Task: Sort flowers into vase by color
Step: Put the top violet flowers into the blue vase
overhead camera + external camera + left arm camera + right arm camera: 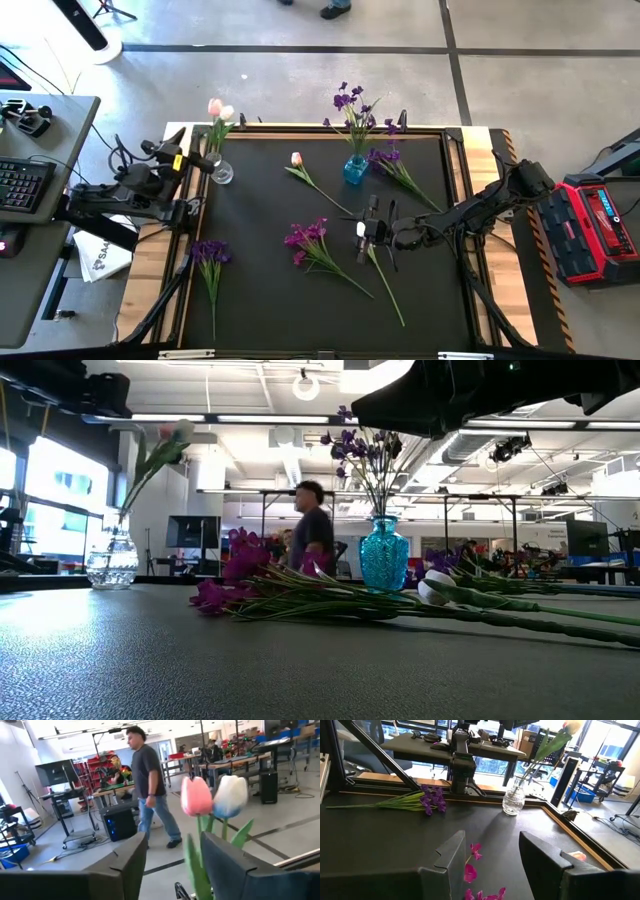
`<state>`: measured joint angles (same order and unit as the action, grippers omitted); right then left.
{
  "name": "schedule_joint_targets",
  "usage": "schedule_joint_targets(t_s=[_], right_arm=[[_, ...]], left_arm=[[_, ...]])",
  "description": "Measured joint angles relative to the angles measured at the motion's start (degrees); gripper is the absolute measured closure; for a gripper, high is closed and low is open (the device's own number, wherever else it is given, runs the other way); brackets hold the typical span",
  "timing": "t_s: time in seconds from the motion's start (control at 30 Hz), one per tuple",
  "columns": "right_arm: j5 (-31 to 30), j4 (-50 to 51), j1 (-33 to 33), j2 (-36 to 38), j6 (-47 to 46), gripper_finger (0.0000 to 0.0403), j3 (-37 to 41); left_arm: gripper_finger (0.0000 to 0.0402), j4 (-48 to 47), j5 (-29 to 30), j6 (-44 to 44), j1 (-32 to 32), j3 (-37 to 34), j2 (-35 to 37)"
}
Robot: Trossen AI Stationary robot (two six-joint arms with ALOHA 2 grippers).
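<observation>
A clear vase (222,173) at the table's far left holds a pink and a white tulip (212,795). My left gripper (205,160) (172,840) is open beside their stems (199,855); I cannot tell whether it touches them. A blue vase (355,170) (384,555) holds purple flowers. My right gripper (366,228) (492,837) hangs open above the bud end of a white tulip (385,285) (435,588) that lies flat mid-table. A magenta flower (305,238) (470,870), a purple flower (210,252), a pink tulip (296,160) and another purple flower (390,160) also lie on the mat.
The black mat is framed by a wooden rim (455,135). A desk with a keyboard (25,185) stands left of the table, a red case (595,225) to its right. A person (312,525) walks in the room behind the table.
</observation>
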<state>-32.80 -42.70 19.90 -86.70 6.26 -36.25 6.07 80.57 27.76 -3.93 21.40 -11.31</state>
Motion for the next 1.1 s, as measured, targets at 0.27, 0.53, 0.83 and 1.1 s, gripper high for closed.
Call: schedule_joint_targets(t_s=[0.27,0.53,0.83,1.1], right_arm=[[-3.9,13.0,0.9,7.0,-7.5,0.0245,0.0],[2.8,53.5,-3.3,23.6,-38.8,0.0228,-0.1],[8.3,84.8,-17.0,25.0,-56.6,0.0165,-0.1],[10.1,89.6,-29.4,19.5,-52.4,0.0172,0.0]], left_arm=[[0.0218,1.2,0.6,0.9,-4.8,5.0,-7.5],[0.0218,3.0,0.6,0.9,-14.7,10.6,-21.9],[0.0218,6.0,0.5,-3.3,-24.5,13.1,-38.7],[0.0218,5.9,0.6,-13.5,-31.4,13.1,-46.0]])
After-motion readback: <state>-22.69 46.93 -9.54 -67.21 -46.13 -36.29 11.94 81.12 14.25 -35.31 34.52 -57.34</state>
